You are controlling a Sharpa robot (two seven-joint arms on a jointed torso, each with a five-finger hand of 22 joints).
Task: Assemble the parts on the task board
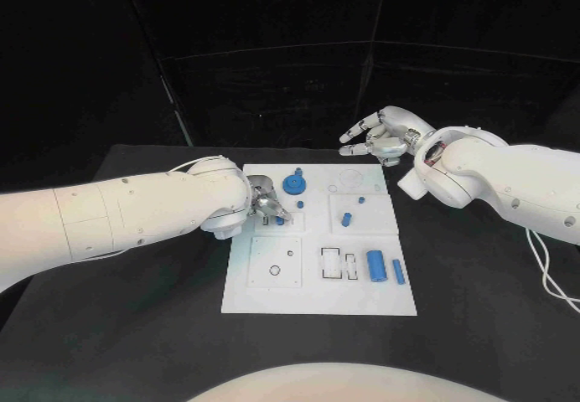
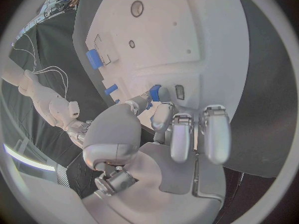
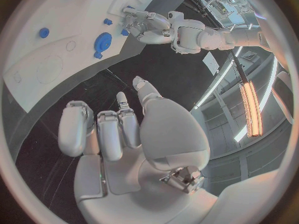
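Your left hand (image 1: 268,209), over the task board's (image 1: 272,297) left-centre, hovers above a small blue part (image 1: 281,219), holding nothing. Blue gear (image 1: 294,182) sits just beyond; 2 blue cylinders (image 1: 376,266) lie near the right edge. Your right hand (image 1: 385,134) hovers past the far edge over the counter (image 1: 145,335), fingers apart, holding nothing.

The task board (image 1: 317,293) presents as smooth white plastic with a matt, low-sheen face. The parts on it, including the blue cylinder (image 1: 376,266) near its right edge and the blue gear piece (image 1: 294,183) near its far edge, look like smooth blue plastic with a soft gloss. The bench (image 1: 145,335) around the board carries a black matt cloth-like covering. The left hand (image 1: 268,208) and right hand (image 1: 385,134) show brushed silver metal with pale grey satin pads. Both arm shells are glossy white plastic.
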